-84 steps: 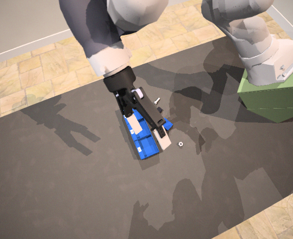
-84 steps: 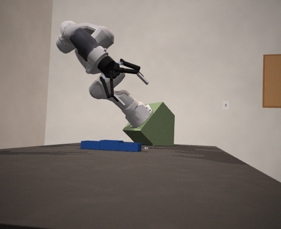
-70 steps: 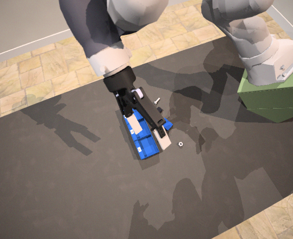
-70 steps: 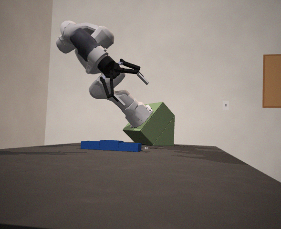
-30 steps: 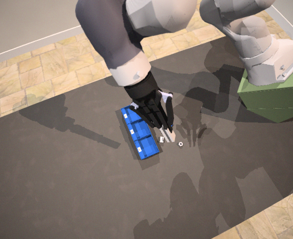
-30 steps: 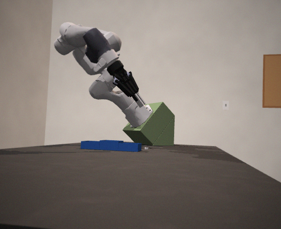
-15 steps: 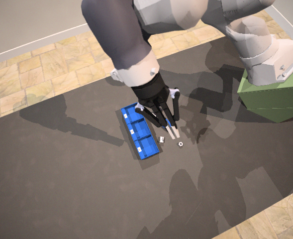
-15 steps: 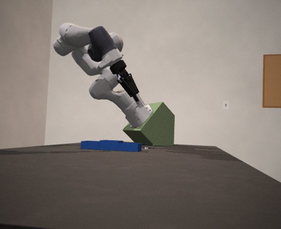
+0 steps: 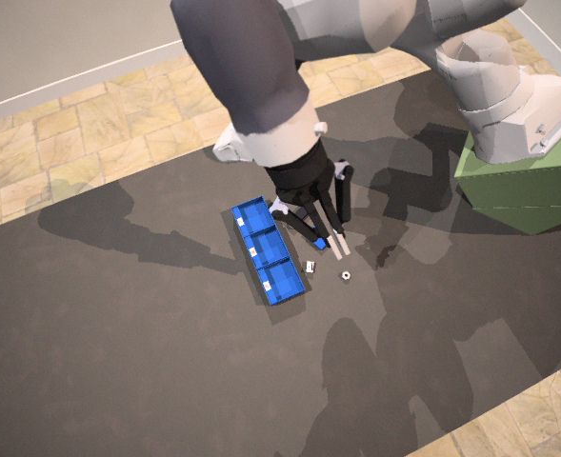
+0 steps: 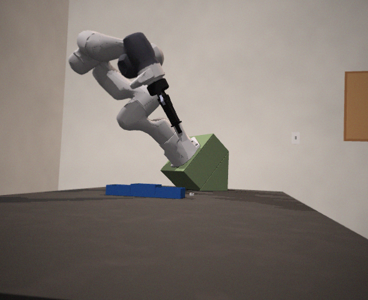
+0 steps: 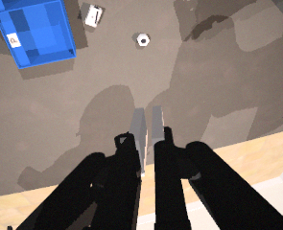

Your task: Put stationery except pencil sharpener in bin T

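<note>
Three blue bins stand in a row on the dark table, each with a small white label that I cannot read. They also show in the wrist view and in the exterior view. A small white and black item lies beside the near bin, also in the wrist view. A small grey nut lies to its right, also in the wrist view. My gripper is nearly shut and empty, well above the table, with a narrow gap between its fingertips.
The green pedestal that carries the arm stands at the table's right back, also seen in the exterior view. The table edge and the tiled floor run along the back left.
</note>
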Tool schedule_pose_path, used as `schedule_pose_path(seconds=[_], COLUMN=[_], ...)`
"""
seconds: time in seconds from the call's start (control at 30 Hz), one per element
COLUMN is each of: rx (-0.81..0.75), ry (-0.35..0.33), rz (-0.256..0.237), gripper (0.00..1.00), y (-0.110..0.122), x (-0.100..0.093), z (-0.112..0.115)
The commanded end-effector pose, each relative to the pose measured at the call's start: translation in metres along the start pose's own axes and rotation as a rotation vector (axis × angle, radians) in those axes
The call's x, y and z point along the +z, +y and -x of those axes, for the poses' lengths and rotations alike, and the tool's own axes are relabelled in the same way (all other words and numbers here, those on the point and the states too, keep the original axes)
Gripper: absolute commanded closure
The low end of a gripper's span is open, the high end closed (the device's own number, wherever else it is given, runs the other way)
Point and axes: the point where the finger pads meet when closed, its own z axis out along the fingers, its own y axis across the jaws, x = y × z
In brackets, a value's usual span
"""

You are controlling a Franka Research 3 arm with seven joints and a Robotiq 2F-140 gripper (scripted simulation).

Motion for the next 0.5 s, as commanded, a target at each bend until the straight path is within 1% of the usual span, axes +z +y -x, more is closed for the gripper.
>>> schedule_pose_path(seconds=[0.0, 0.03, 0.2, 0.23, 0.43, 0.47], rx=[-0.118, -0.168, -0.263, -0.282, -0.397, -0.416], ry=[0.018, 0.034, 0.064, 0.074, 0.108, 0.119], rz=[0.009, 0.009, 0.010, 0.009, 0.013, 0.012], gripper=[0.95, 0.95, 0.95, 0.95, 0.95, 0.95], y=[0.003, 0.008, 0.008, 0.012, 0.012, 0.016], x=[0.001, 0.002, 0.002, 0.002, 0.002, 0.001], z=[-0.004, -0.009, -0.009, -0.014, -0.014, -0.019])
